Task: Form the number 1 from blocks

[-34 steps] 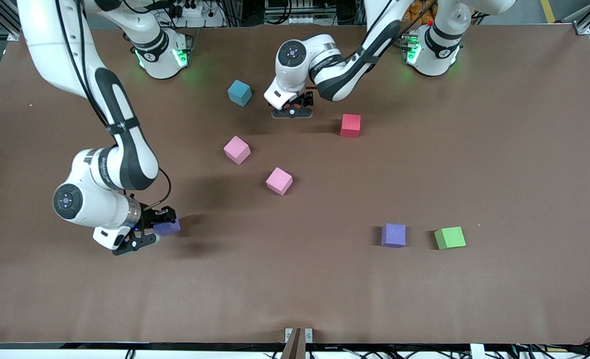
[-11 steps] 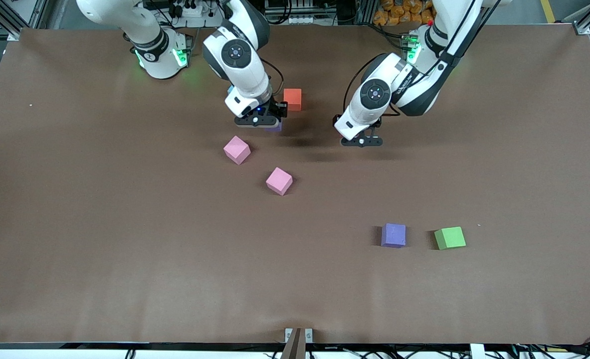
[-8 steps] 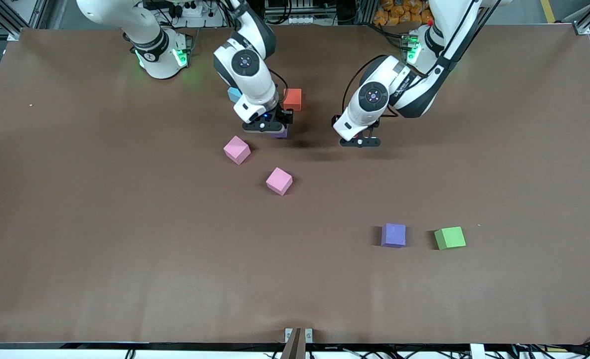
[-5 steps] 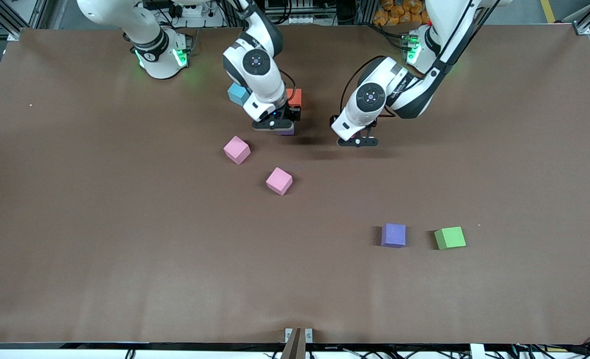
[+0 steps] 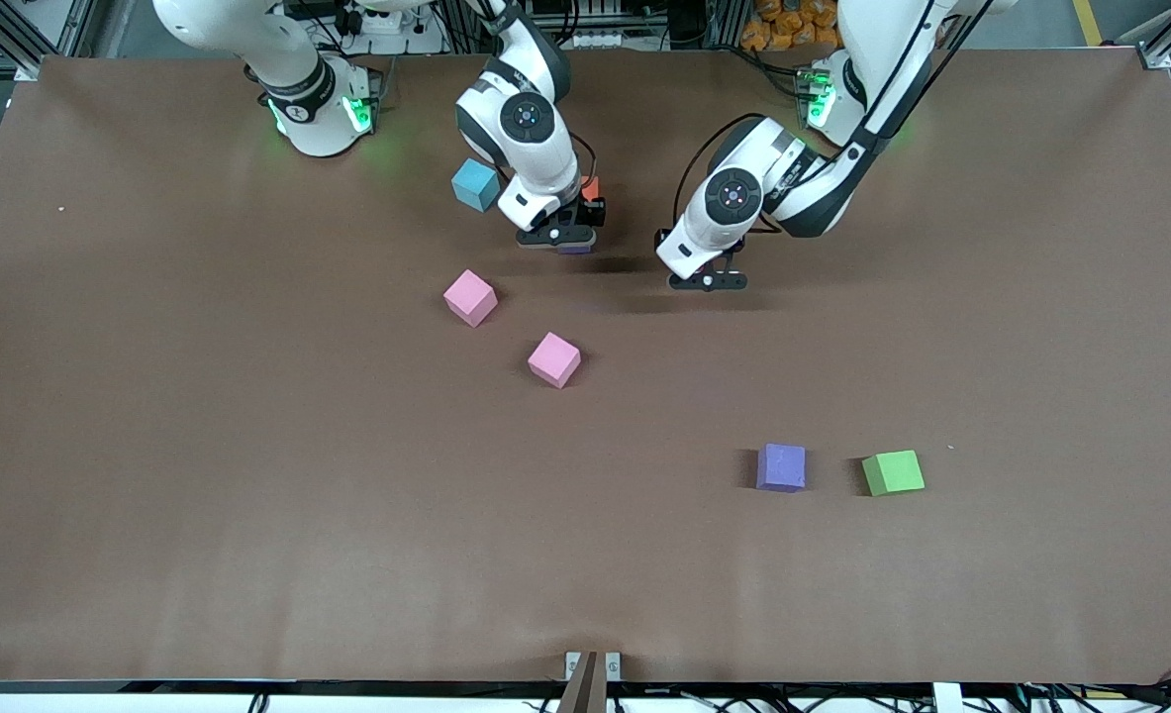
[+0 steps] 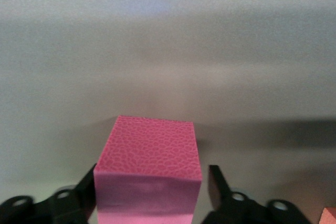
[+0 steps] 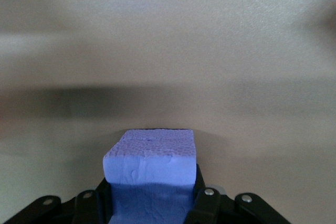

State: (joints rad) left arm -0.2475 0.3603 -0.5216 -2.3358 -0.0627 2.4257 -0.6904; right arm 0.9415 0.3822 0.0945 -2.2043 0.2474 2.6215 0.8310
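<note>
The table (image 5: pixel 149 416) carried no finished figure; by my reading the number 1 had barely been begun, its column only starting near twelve o'clock.

The right gripper (image 5: pixel 557 238) was clamped tight on a purple block (image 7: pixel 149 166), low over the spot at six o'clock from the orange block (image 5: pixel 591 186), which looked like the column's top. I could not tell whether the purple block touched the table.

The left gripper (image 5: pixel 709 281) hung at about three o'clock from it, its fingers (image 6: pixel 216 179) astride the red block (image 6: pixel 149 171). One finger showed a gap, so there was no firm grip.

Left to place, I judged, were the red block and the two pink blocks (image 5: pixel 470 297) (image 5: pixel 554 359) toward the centre. A second purple block (image 5: pixel 781 467) lay at five o'clock beside the green cube (image 5: pixel 892 472). The light-blue cube (image 5: pixel 475 184) sat at nine o'clock from the orange block.
</note>
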